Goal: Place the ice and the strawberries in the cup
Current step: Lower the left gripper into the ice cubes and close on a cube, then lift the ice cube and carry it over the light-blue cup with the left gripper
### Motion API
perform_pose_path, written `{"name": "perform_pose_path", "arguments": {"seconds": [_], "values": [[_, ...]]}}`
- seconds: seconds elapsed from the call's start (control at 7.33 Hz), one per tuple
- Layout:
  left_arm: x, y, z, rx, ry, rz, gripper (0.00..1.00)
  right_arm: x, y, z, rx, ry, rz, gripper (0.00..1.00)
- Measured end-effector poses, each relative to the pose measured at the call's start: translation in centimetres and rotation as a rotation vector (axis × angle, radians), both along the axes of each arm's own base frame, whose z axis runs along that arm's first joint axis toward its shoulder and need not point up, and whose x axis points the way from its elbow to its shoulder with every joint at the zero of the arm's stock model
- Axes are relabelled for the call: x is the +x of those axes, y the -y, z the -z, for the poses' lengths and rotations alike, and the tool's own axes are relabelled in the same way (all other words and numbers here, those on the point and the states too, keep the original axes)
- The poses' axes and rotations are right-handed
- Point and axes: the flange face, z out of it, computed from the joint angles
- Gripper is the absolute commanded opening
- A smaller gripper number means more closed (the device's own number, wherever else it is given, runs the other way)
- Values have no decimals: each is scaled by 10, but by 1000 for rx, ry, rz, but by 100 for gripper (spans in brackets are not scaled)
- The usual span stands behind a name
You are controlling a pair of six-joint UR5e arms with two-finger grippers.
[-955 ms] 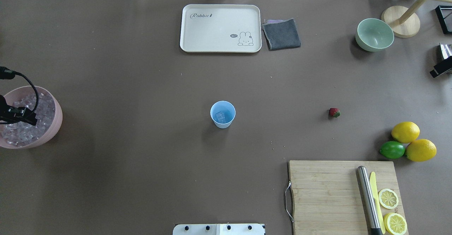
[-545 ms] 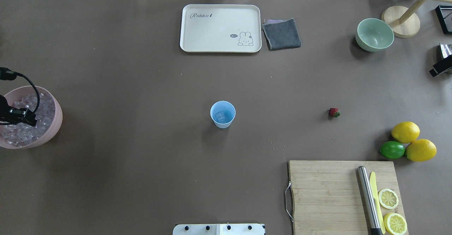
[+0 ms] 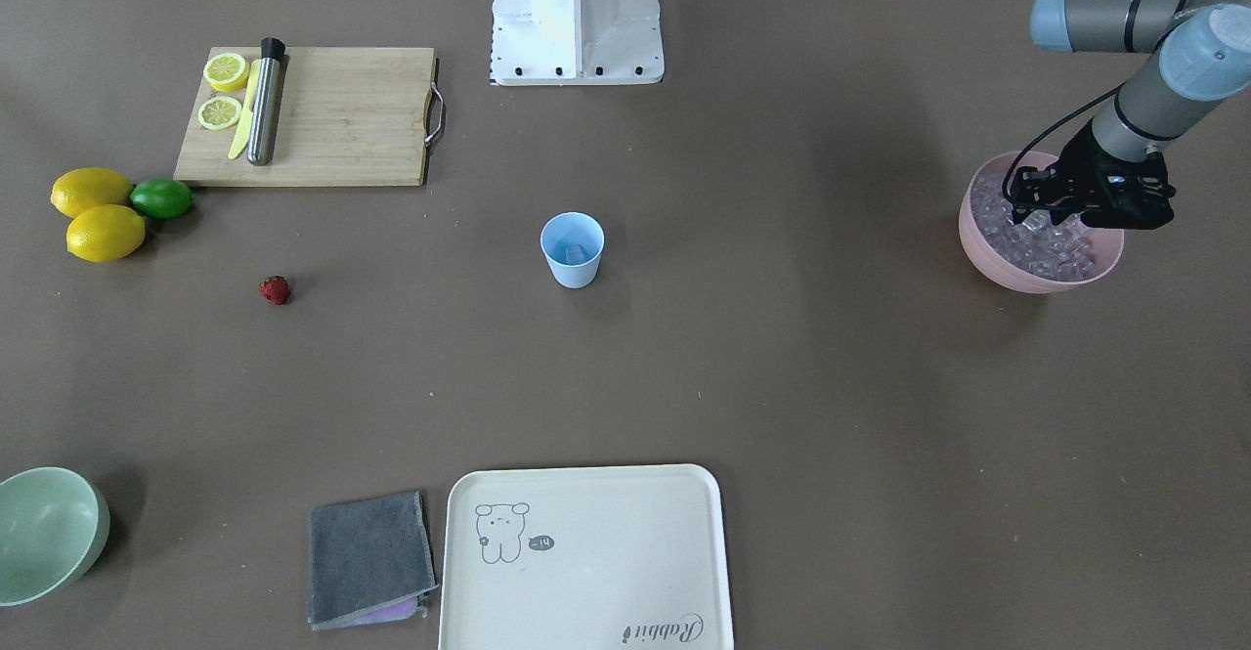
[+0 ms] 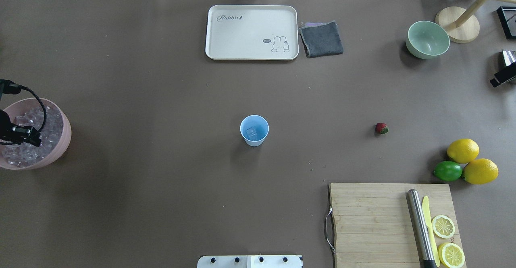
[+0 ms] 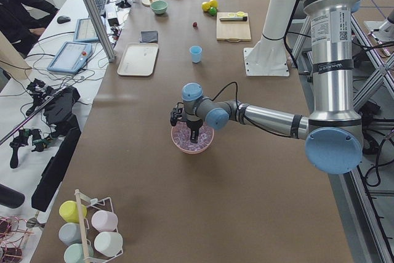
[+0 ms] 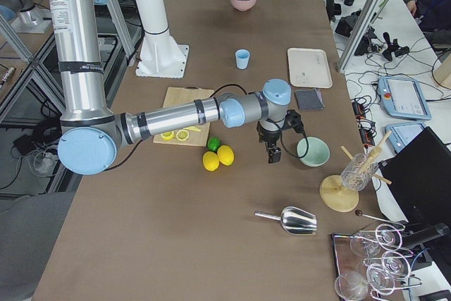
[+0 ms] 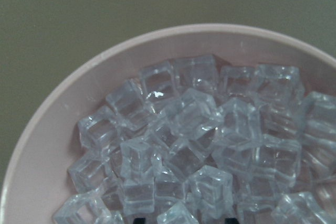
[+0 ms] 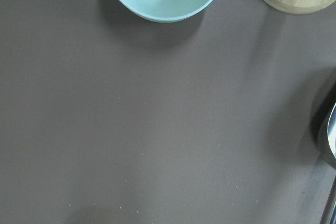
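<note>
Ice-fetching seemed our step: the left claw (image 3: pixel 1036 216) hung spread, seemingly empty, ice (image 7: pixel 184 140) just beneath it, next needing 1 cube pinched.

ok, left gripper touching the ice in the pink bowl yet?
Cannot tell. In the front-facing view the left gripper hangs low over the ice in the pink bowl, but no view shows contact or a gap plainly.

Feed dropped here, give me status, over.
Left pincer open over ice in pink bowl. Right pincer at table edge, state unclear. Cup holds some ice; strawberry on table. Nothing between bowl and cup.
</note>
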Motion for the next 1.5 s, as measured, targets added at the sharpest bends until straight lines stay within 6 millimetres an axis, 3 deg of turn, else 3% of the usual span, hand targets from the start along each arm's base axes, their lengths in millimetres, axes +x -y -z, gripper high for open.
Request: {"name": "perform_pose_path", "arguments": {"seconds": [0.14,0.55,0.95,1.23,1.5], "values": [[0,0,0,-1,-1,-3,0,0,0,0,0,0,0,100],[0,0,3,-11,-17,-18,0,0,0,0,0,-3,-1,100],[-32,13,15,28,-4,-35,0,1,-1,-2,-3,-4,-1,100],[-68,30,56,58,16,-21,0,1,-3,-5,-8,-4,0,100],[-96,61,113,89,-1,13,0,1,-5,-7,-14,-4,0,100]]}}
